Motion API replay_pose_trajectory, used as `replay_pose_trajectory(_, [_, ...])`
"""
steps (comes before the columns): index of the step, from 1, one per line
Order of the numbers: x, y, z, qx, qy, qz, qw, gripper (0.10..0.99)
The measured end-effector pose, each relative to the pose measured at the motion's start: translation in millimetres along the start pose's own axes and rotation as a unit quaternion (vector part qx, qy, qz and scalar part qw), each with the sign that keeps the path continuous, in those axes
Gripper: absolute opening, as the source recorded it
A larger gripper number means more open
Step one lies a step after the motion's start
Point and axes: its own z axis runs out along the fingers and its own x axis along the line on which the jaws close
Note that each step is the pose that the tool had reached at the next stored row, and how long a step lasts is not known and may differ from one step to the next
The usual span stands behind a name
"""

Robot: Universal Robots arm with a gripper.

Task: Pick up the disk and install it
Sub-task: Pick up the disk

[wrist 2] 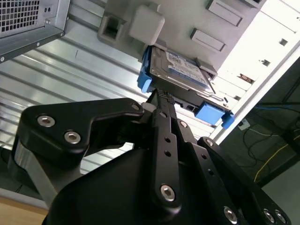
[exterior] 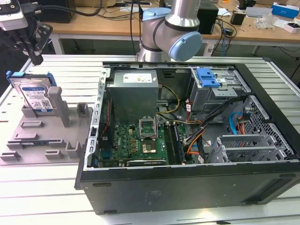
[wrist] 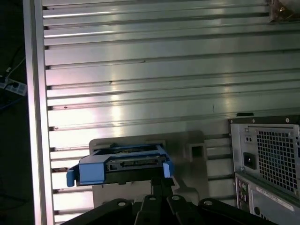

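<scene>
**Disk [exterior: 32,93] upright in holder, hand [exterior: 36,60] empty**

An open computer case [exterior: 187,187] sits on the bench. Beside it, toward the bench's edge on the exterior view's left, a grey holder [exterior: 42,136] props the disk at its far end. Just above hovers the hand, fingers together, gripping nothing.
</scene>
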Motion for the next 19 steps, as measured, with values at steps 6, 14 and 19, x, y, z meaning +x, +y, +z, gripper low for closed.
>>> replay_pose_trajectory(6, [0.0, 0.0, 0.0, 0.0001, 0.0004, 0.000, 1.0000, 0.106])
replay_pose_trajectory(14, [0.0, 0.0, 0.0, -0.0005, 0.0022, -0.032, 0.9995, 0.106])
replay_pose_trajectory(19, [0.0, 0.0, 0.0, -0.0018, 0.0064, -0.102, 0.9948, 0.106])
